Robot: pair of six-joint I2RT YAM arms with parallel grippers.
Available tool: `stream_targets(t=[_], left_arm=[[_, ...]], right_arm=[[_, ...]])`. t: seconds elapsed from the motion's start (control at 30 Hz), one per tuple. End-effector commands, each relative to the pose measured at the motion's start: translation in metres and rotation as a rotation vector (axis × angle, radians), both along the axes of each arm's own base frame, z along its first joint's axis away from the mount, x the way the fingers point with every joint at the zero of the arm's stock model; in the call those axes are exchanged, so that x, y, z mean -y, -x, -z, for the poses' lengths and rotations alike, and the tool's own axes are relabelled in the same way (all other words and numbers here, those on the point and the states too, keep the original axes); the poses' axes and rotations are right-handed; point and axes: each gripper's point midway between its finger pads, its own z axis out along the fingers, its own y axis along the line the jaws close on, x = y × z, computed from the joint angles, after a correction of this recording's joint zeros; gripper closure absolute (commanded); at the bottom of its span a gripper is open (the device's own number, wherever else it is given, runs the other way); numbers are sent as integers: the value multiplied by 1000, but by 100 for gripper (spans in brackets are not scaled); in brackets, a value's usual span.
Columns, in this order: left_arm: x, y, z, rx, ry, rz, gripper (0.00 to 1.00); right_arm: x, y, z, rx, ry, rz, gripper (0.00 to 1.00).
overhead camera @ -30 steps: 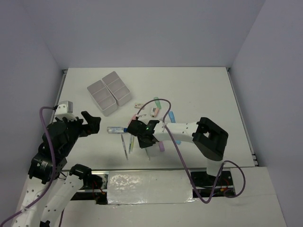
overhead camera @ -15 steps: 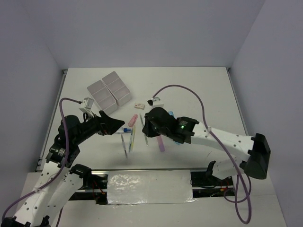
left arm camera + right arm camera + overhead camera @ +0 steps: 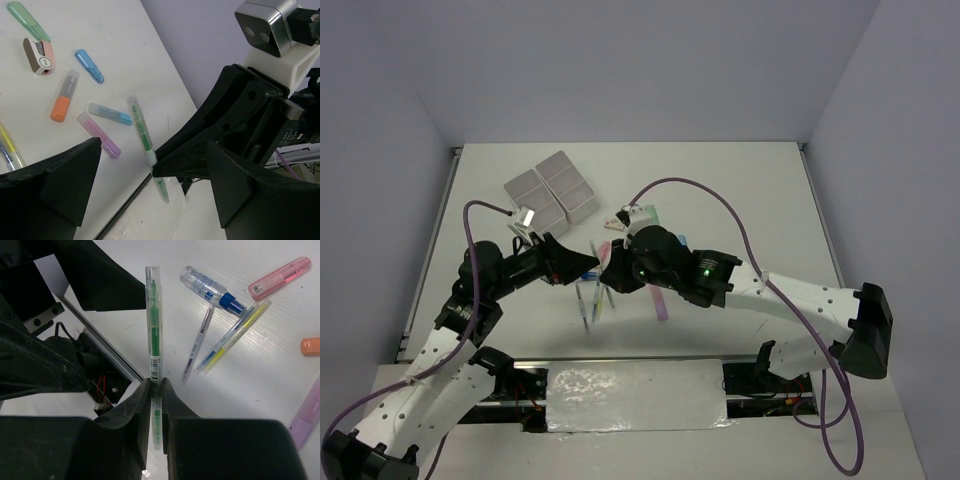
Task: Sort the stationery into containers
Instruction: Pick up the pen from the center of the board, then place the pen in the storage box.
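Left hand [image 3: 570,262] swung in, gaping; we're keeping right hand [image 3: 156,385] clamped on green pen [image 3: 153,320], heading 11 o'clock to containers [image 3: 552,195].

green pen [image 3: 153,335]: clear barrel, green core, roughly level off the table, pinched low between the fingers of the right gripper [image 3: 155,386]
containers [image 3: 551,195]: six white bins, sitting as a two-by-three block at the far left
clear tube [image 3: 207,284]: blue-capped, lying flat
yellow pen [image 3: 235,337], thin grey pen [image 3: 198,342]: lying just beside the tube
pink highlighter [image 3: 280,277]: lying near the tube's cap
orange highlighter [image 3: 63,97], purple highlighter [image 3: 98,134], blue highlighter [image 3: 89,66], green highlighter [image 3: 27,20]: lying scattered, flat
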Motion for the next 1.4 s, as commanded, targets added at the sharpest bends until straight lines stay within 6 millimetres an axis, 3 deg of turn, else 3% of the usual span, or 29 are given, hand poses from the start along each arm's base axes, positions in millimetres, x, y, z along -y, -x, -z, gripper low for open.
stream_targets(t=[0.0, 0.17, 0.4, 0.7, 0.73, 0.8, 0.83, 0.87, 0.9, 0.93, 0.97, 1.03, 1.07, 1.1, 1.23, 1.37], left_arm=[[8, 0, -16, 66, 31, 29, 3], [13, -3, -2, 38, 15, 29, 15], [18, -8, 0, 36, 16, 27, 29], [20, -10, -2, 46, -6, 29, 85], [19, -12, -1, 58, -27, 16, 93], [15, -16, -5, 71, -60, -8, 99], [10, -20, -2, 72, -97, -36, 100], [8, -22, -1, 74, -115, -54, 100], [5, -25, -8, 90, -124, -73, 100], [-1, -29, -2, 81, -163, -108, 100], [-3, -33, -8, 91, -177, -127, 100], [-11, -39, -4, 80, -234, -166, 100], [-15, -46, -9, 96, -259, -198, 100], [-17, -49, -11, 91, -266, -213, 100], [-37, -72, -17, 108, -357, -348, 100], [-84, -113, -26, 71, -482, -660, 100]], right_arm=[[-19, 0, -38, 61, -98, -44, 91], [-23, 3, -40, 66, -107, -66, 91], [-28, 8, -38, 66, -115, -105, 91], [-27, 7, -33, 73, -107, -106, 90], [-28, 9, -33, 76, -108, -122, 88], [-28, 9, -31, 78, -103, -124, 80], [-25, 8, -31, 87, -103, -123, 56], [-24, 8, -30, 93, -101, -119, 37], [-20, 5, -27, 94, -88, -104, 26], [-14, 5, -27, 98, -84, -92, 10], [-7, 0, -26, 104, -78, -66, 2], [12, -3, -24, 108, -68, -28, 0], [23, -4, -33, 124, -86, -7, 0], [28, -7, -23, 114, -60, 10, 0], [79, -10, -35, 165, -49, 126, 0], [117, -5, -43, 211, -32, 192, 0]])
